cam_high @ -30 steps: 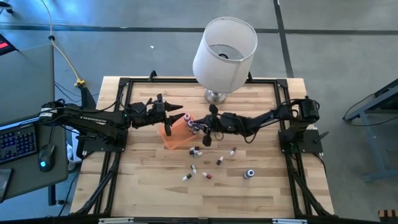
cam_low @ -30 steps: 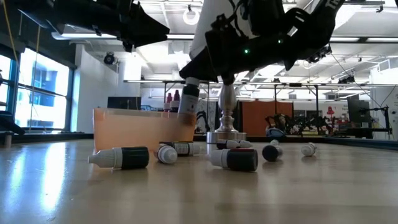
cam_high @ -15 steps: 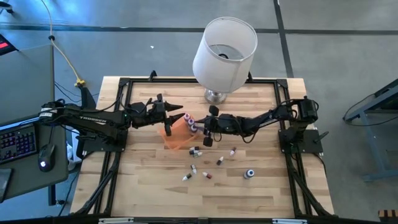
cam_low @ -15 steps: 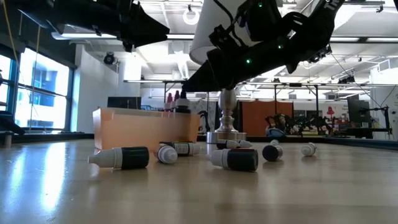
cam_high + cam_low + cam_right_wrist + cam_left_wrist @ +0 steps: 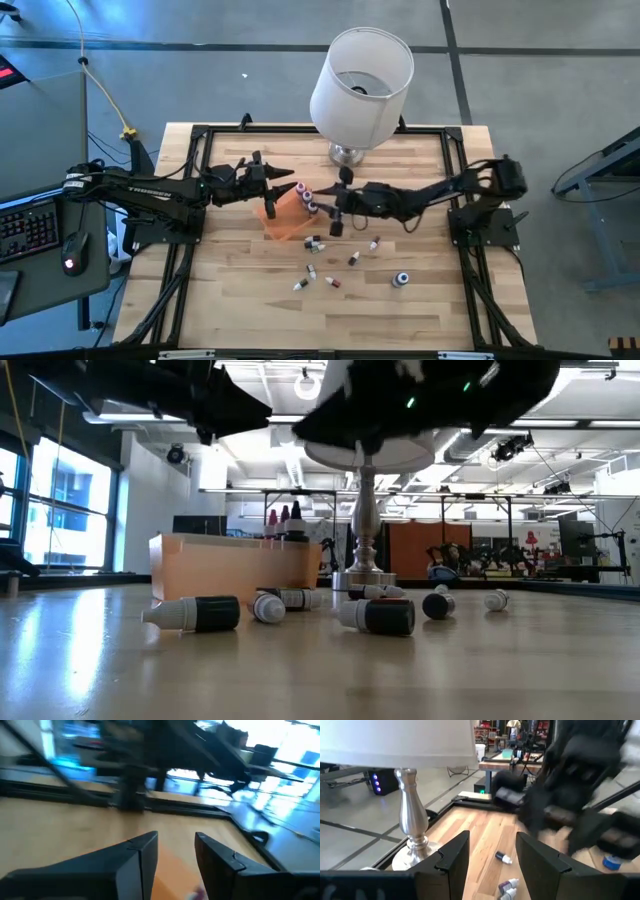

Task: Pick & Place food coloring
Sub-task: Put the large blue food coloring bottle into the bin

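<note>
The orange tray (image 5: 280, 216) lies left of the table's middle, with a few food coloring bottles (image 5: 304, 194) standing upright at its right end (image 5: 284, 518). Several more food coloring bottles (image 5: 352, 258) lie on their sides on the wood nearer the front (image 5: 380, 615). My right gripper (image 5: 330, 203) hovers open just right of the tray's bottles and above them (image 5: 175, 851), with nothing between its fingers. My left gripper (image 5: 287, 178) stands open and level above the tray's far edge (image 5: 492, 854), holding nothing.
A big white lampshade lamp (image 5: 360, 78) stands on its silver foot (image 5: 414, 836) at the far middle, just behind both grippers. A black frame (image 5: 200, 135) runs round the table. Bare wood lies at the front and at the right.
My right gripper has opened and let go of a bottle that it held upright over the tray's right end. That bottle now stands in the tray beside the others. The gripper has then risen and drawn back a little toward the table's right edge.
</note>
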### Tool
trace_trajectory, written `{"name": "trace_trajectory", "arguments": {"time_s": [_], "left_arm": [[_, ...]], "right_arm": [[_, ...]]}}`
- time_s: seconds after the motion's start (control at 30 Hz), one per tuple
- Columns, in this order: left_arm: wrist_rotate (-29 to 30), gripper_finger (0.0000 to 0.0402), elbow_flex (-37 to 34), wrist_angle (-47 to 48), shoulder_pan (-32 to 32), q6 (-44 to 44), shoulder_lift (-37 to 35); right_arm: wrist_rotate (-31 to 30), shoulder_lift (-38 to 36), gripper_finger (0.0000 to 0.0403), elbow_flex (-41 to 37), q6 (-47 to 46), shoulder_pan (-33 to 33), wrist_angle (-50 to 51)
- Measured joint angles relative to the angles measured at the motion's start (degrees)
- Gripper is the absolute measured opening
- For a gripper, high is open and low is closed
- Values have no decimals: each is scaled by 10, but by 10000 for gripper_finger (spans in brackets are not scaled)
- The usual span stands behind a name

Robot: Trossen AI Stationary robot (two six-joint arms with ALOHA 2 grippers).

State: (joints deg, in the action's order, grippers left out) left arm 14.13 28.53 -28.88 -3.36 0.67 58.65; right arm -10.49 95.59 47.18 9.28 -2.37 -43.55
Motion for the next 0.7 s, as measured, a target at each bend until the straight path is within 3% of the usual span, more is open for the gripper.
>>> {"name": "trace_trajectory", "arguments": {"time_s": [0.33,0.4,0.6,0.7], "left_arm": [[-18,159,0,21,0,2,0],[-19,159,0,20,0,11,0],[-20,159,0,18,0,41,0],[-20,159,0,18,0,59,0]], "right_arm": [[296,-190,120,-1,-18,-116,325],[302,-212,117,-2,-18,-146,379],[207,-245,113,-2,-47,-231,481],[196,-245,113,-2,-48,-266,550]]}}
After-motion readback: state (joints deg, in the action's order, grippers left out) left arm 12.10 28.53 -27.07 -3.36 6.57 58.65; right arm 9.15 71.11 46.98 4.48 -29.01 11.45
